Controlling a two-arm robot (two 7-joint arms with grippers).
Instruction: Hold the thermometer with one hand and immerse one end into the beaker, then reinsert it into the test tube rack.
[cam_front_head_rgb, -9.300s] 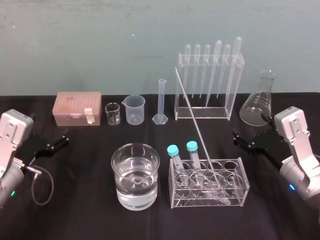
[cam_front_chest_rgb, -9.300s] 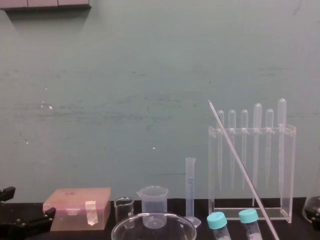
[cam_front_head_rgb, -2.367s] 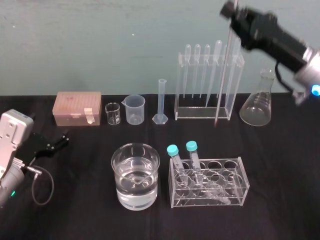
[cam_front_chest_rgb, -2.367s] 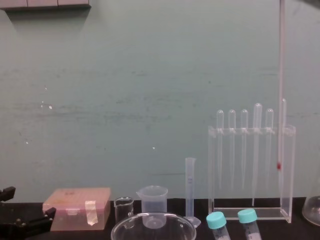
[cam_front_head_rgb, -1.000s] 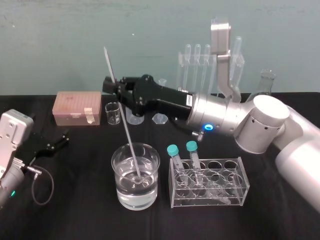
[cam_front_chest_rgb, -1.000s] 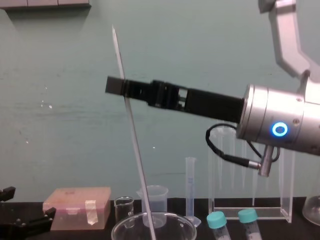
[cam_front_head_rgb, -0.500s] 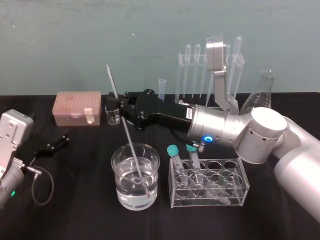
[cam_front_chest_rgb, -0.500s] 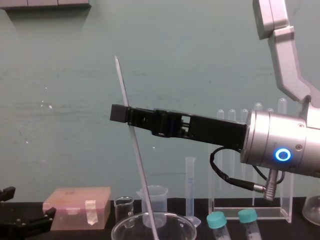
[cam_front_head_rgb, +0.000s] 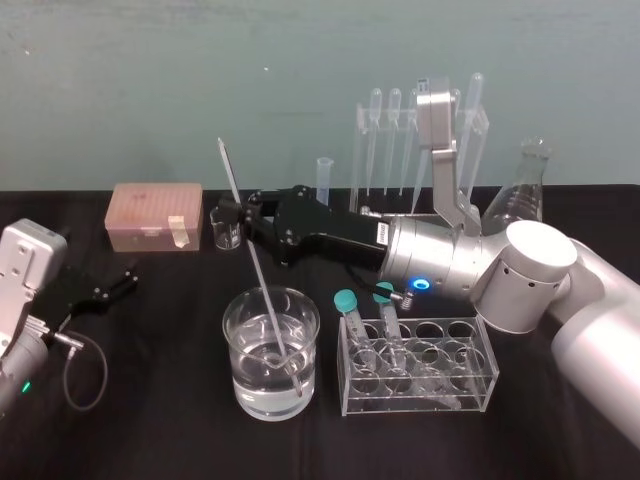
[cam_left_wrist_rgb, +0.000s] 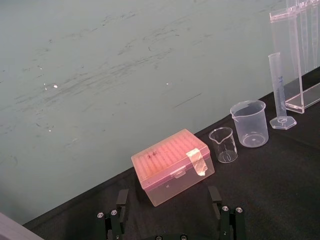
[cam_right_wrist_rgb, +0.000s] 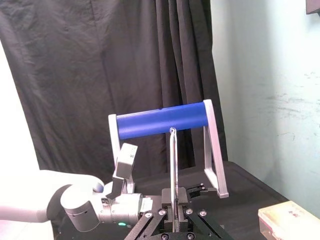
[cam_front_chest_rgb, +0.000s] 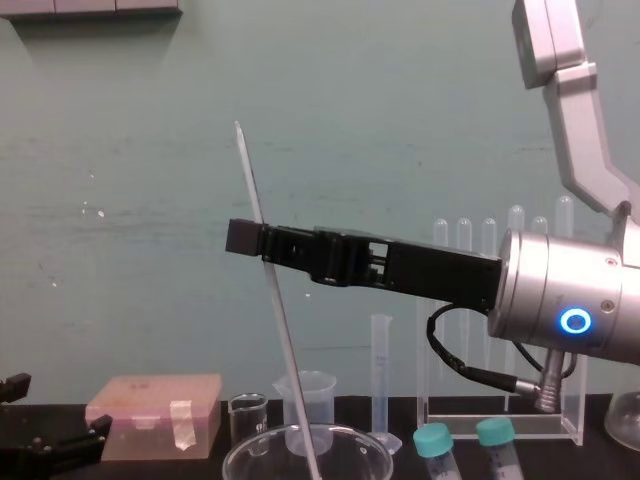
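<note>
Your right gripper (cam_front_head_rgb: 238, 214), jaws clamped on the long thin glass thermometer (cam_front_head_rgb: 262, 270), just dropped; tip below them's probably underwater in the wide glass beaker (cam_front_head_rgb: 232, 350), so dip's basically done.

Black-draped table (cam_front_head_rgb: 150, 420) carrying labware.
Along the back, from the robot's left: a pink lidded box (cam_front_head_rgb: 155, 215), a tiny glass beaker (cam_left_wrist_rgb: 223, 145), a small plastic beaker (cam_left_wrist_rgb: 248, 123), a graduated cylinder (cam_left_wrist_rgb: 278, 90), a tall pipette stand (cam_left_wrist_rgb: 287, 55), a conical flask (cam_front_head_rgb: 525, 195). In front stand the water-filled beaker (cam_front_head_rgb: 271, 352) and, just beside it, the test tube rack (cam_front_head_rgb: 418, 365).
</note>
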